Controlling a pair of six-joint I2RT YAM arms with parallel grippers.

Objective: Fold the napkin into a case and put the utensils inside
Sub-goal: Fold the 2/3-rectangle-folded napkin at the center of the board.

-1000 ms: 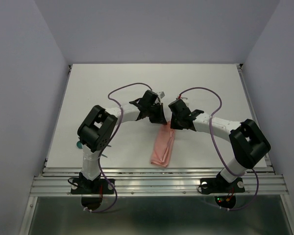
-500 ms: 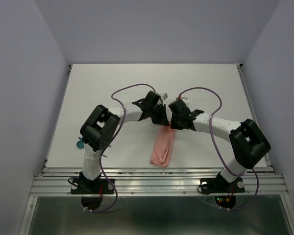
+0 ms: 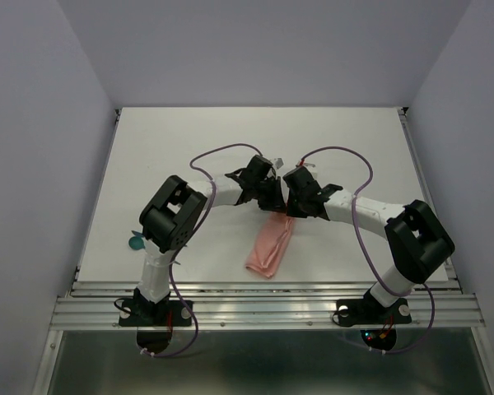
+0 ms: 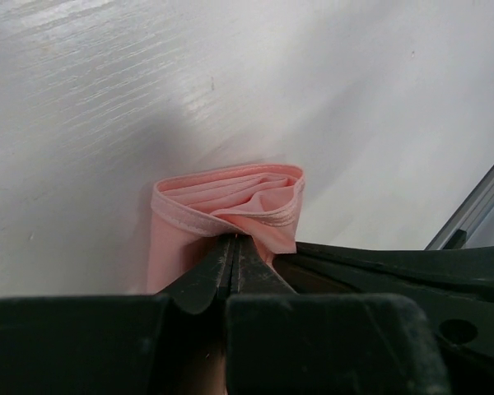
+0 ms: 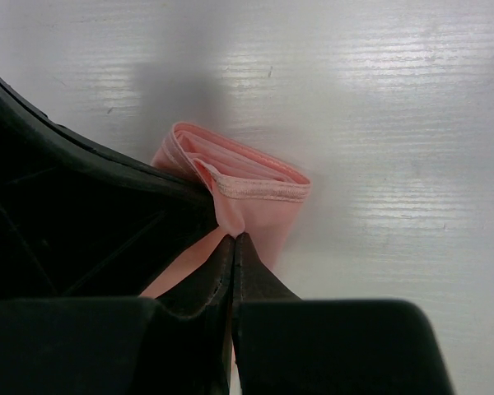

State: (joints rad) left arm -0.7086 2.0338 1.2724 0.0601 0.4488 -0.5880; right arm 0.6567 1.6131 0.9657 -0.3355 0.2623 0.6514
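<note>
The thin salmon-pink cloth napkin (image 3: 271, 249) lies on the white worktop (image 3: 189, 140), folded into a narrow layered strip, so the case looks largely formed. At the napkin's far end, the left arm's black fingers (image 4: 206, 280) and the right arm's black fingers (image 5: 199, 284) are side by side, each pressed together on a hemmed layer. The slender teal-green plastic utensils (image 3: 135, 243) lie well left of the napkin. Opening the pouch and loading them apparently remains.

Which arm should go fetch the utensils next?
Probably left: the utensils lie by its base, far from the right arm. The left gripper and right gripper are both shut on the napkin.
</note>
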